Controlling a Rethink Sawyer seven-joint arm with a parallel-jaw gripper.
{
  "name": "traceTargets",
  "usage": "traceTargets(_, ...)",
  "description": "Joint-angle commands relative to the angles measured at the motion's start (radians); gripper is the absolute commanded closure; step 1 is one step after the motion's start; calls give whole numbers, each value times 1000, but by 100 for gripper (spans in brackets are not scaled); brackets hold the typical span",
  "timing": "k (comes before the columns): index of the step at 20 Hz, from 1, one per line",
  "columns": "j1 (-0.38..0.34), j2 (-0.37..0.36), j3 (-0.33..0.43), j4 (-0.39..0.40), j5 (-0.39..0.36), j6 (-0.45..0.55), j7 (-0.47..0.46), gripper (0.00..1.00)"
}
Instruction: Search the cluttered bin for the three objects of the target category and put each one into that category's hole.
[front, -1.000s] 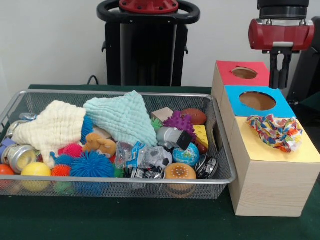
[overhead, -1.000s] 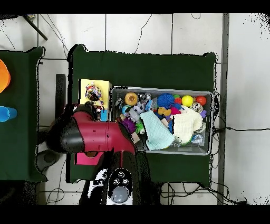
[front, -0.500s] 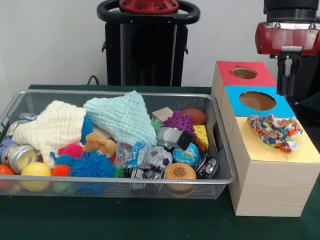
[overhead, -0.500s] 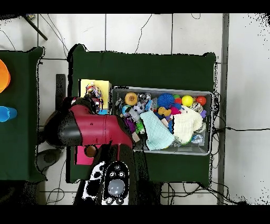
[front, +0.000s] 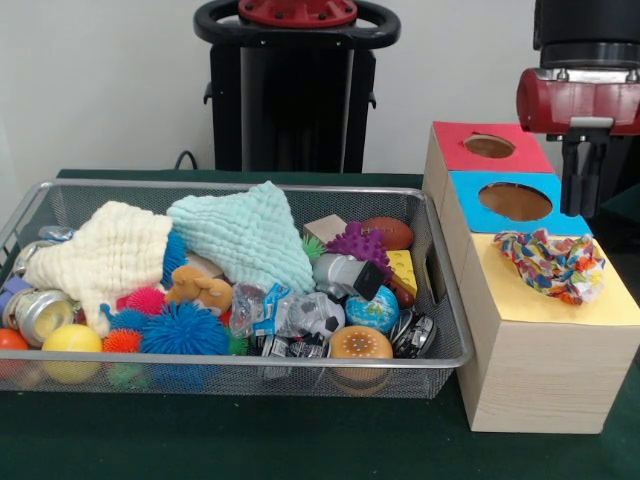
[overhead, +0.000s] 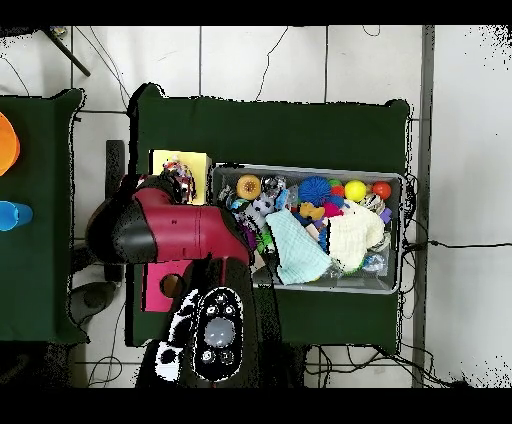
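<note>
Bin (front: 445, 300) holds cloths, spiky balls, toys; hand (front: 583, 205) clenched, empty.

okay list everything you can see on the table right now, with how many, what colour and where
wire bin: one, grey mesh, on the green table, left of the box
wooden box: one, pale wood, right of the bin; red, blue and yellow top panels, round holes showing in the red and blue
patterned cloth: one, multicoloured, crumpled on the yellow panel
cream cloth: one, left part of the bin
mint cloth: one, middle of the bin
spiky balls: several; blue, pink, orange, purple
yellow ball: one, front left corner
globe ball: one, blue-green, front right
plush toy: one, tan, centre
brown football: one, back right
gripper: one, black on a red arm, above the box's right edge; shut
</note>
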Motion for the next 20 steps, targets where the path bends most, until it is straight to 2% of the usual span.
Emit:
traceTargets(1, -10, 81, -1, -1, 22, -73, 206, 100)
traceTargets(10, -26, 118, -4, 27, 14, -169, 207, 100)
traceTargets(20, 7, 161, -51, 50, 32, -275, 228, 100)
